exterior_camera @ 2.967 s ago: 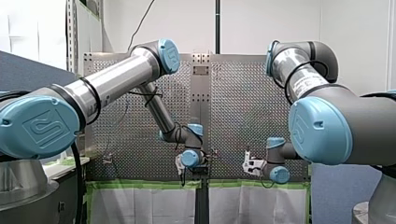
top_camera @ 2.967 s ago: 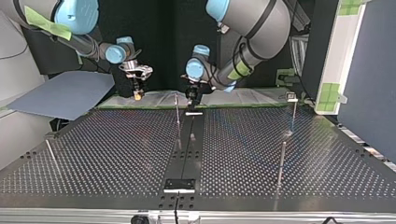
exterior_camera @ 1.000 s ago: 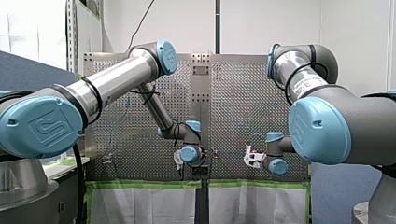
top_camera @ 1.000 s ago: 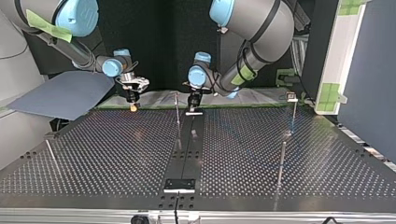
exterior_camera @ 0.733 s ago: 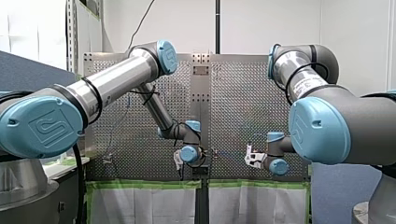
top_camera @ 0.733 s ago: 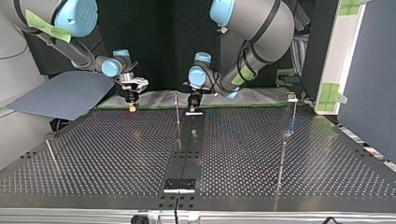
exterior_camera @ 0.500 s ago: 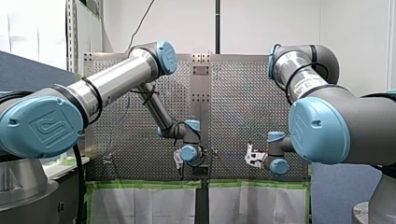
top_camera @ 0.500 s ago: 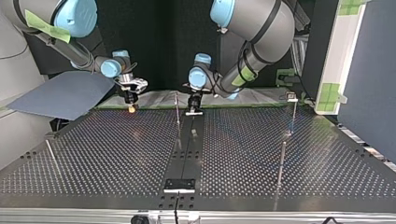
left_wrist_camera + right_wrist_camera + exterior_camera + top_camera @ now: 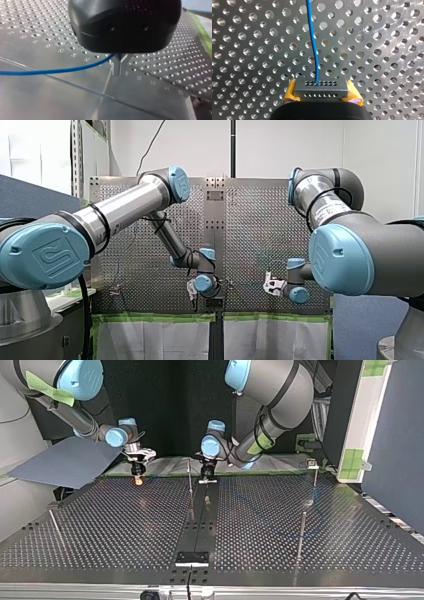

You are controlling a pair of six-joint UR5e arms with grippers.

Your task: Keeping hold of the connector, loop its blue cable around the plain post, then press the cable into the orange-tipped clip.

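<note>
Connector (image 9: 321, 91) clamped between yellow pads (image 9: 290, 93) of right end effector (image 9: 321, 87).

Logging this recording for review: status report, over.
Right gripper shut on connector, yellow pads. Left gripper shut on blue cable. Between the grippers, top view: thin post; loop not made out.

Top view: post (image 9: 190, 481) stands btwn right tool (image 9: 137, 479) & left tool (image 9: 207, 476), nearer the left.

Bright, even light; glare on the table (image 9: 37, 100)
</note>
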